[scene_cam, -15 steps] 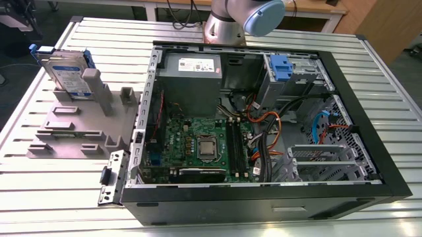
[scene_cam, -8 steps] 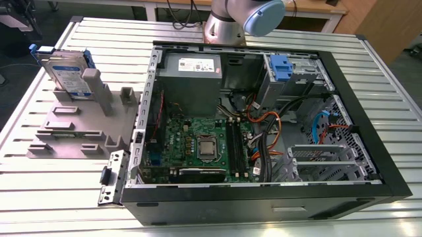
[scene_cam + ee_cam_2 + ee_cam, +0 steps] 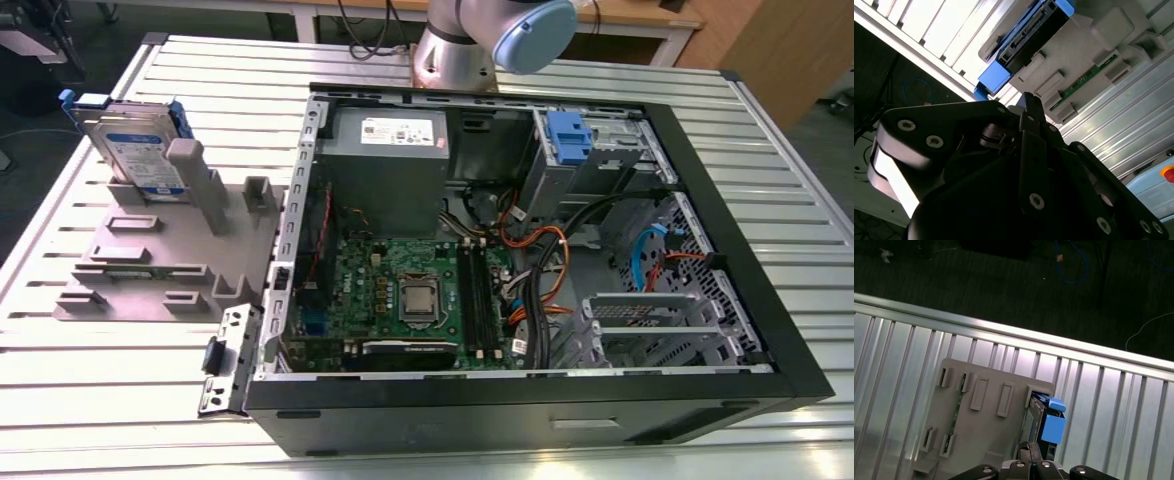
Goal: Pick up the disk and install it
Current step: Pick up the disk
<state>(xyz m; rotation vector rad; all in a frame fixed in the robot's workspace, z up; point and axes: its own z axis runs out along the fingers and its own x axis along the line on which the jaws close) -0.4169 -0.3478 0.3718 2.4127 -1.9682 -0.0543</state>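
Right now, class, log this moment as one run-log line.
stage: pre-pick | disk: upright in grey holder, ungrasped | gripper: above disk | computer case: open

The disk is standing on edge in a corner slot of a grey holder plate, its blue side rail showing on the side away from the plate's other slots. The plate is lying flat on the ribbed aluminium table, and a thin green circuit board is sitting edge-up in another slot. The black gripper is hanging close to the disk. Past the table's edge, a blue cable is lying on the dark floor.
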